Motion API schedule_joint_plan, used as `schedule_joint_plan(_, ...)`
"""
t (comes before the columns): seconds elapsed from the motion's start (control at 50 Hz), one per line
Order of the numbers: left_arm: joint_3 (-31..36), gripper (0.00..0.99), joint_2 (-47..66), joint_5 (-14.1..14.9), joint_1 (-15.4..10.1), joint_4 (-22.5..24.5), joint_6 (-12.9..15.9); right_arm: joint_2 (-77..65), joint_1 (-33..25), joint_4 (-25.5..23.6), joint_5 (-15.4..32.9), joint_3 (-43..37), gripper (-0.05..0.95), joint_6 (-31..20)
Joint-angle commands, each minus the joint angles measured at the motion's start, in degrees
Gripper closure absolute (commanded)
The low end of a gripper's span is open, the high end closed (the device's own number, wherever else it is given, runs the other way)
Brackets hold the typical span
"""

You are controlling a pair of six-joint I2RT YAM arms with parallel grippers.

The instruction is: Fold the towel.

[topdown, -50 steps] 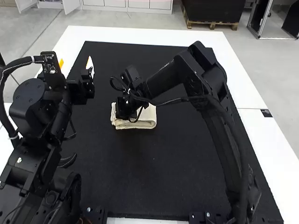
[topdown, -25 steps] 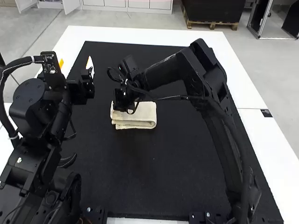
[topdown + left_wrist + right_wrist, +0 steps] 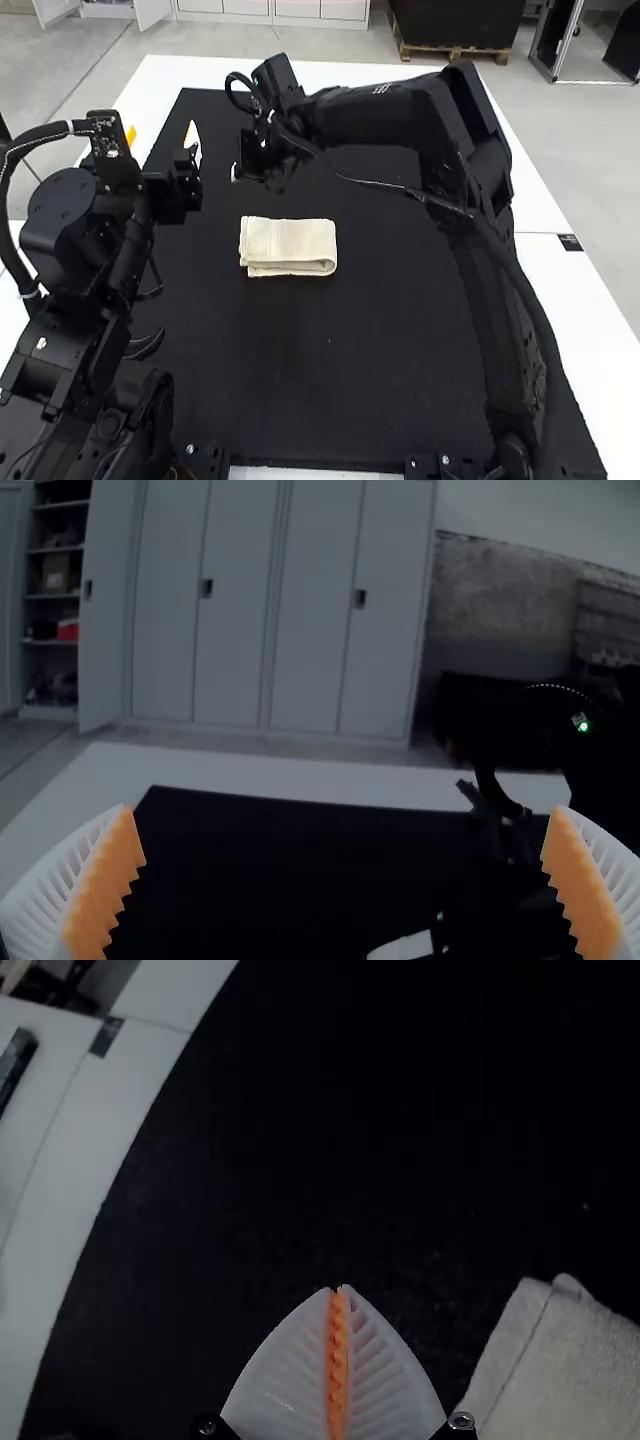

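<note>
In high view, see cream towel lying on black mat, folded into compact rectangle, stacked layers showing along near edge, rounded fold at near right corner. Note white table under mat, showing around far and side edges, with small dark patch at right. Find right gripper beyond towel, toward its left end, well apart from it, with arm reaching across from right. In right wrist view, see jaws closed, orange pads meeting, nothing between; part of towel visible off to one side, untouched, with seam line near its edge. Find left gripper by left edge of mat, well apart from towel. In left wrist view, see jaws wide open, white ribbed fingers far from each other, nothing held
</note>
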Motion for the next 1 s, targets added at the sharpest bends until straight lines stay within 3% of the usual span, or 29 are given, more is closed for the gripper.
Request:
schedule_joint_plan(0.0, 0.3, 0.061, -1.2, -0.2, 0.6, 0.3, -0.5, -2.0, -0.6, -0.5, 1.3, 0.9, 0.9, -1.2)
schedule_joint_plan(0.16, 0.3, 0.061, -1.2, -0.2, 0.7, 0.3, -0.5, -7.0, -4.6, -2.8, 2.5, 2.6, 0.9, -2.3)
schedule_joint_plan(0.38, 0.3, 0.061, -1.2, -0.3, 0.6, 0.5, -0.5, -21.4, -16.4, -10.2, 4.5, 2.1, 0.9, -6.6)
schedule_joint_plan(0.64, -0.3, 0.061, -1.2, -1.9, 0.9, 2.7, 0.5, -46.8, -31.7, -9.8, 6.3, -12.8, 0.9, -13.1)
schedule_joint_plan(0.76, -0.8, 0.062, -1.2, -2.7, 2.3, 6.3, 1.9, -61.7, -36.5, -5.6, 7.5, -27.0, 0.9, -14.6)
schedule_joint_plan(0.9, -1.4, 0.062, -1.2, -5.0, 4.5, 10.7, 5.2, -82.7, -39.5, 7.2, 13.1, -46.9, 0.9, -15.6)
schedule_joint_plan(0.98, -1.8, 0.062, -1.2, -6.0, 5.8, 13.1, 6.8, -93.9, -40.2, 11.4, 15.2, -55.3, 0.9, -16.1)
